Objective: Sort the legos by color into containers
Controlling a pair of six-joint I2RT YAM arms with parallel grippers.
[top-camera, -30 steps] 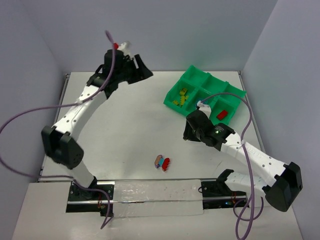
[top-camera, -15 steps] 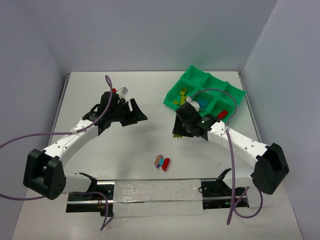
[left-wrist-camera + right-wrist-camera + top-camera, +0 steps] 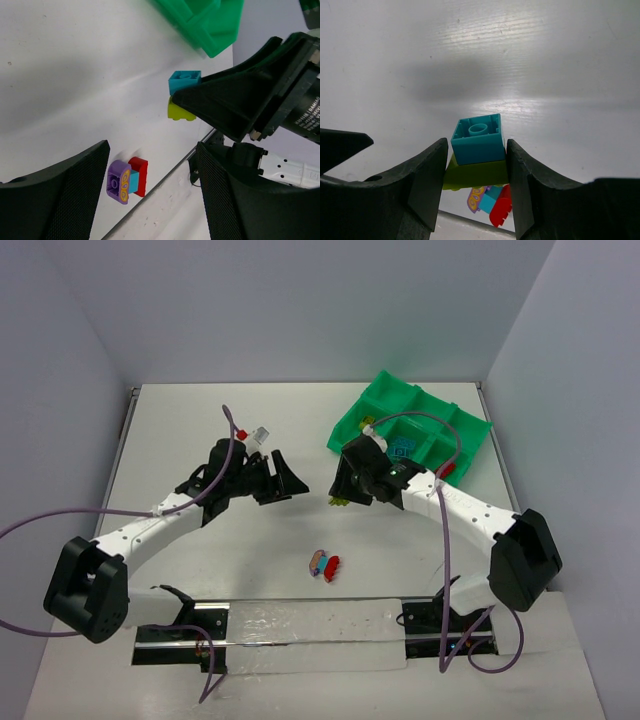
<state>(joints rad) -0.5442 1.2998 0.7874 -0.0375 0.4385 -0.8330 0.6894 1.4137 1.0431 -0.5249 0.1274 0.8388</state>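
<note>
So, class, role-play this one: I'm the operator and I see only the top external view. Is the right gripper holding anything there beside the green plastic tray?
Observer: Yes. The right wrist view shows the right gripper shut on a small cyan studded brick stacked on an olive-yellow brick.
Operator: And the left gripper?
Observer: In the left wrist view the left gripper is open and empty.
Operator: What makes up the little cluster on the table?
Observer: A purple piece with an orange print, a cyan piece and a red brick, all touching.
</note>
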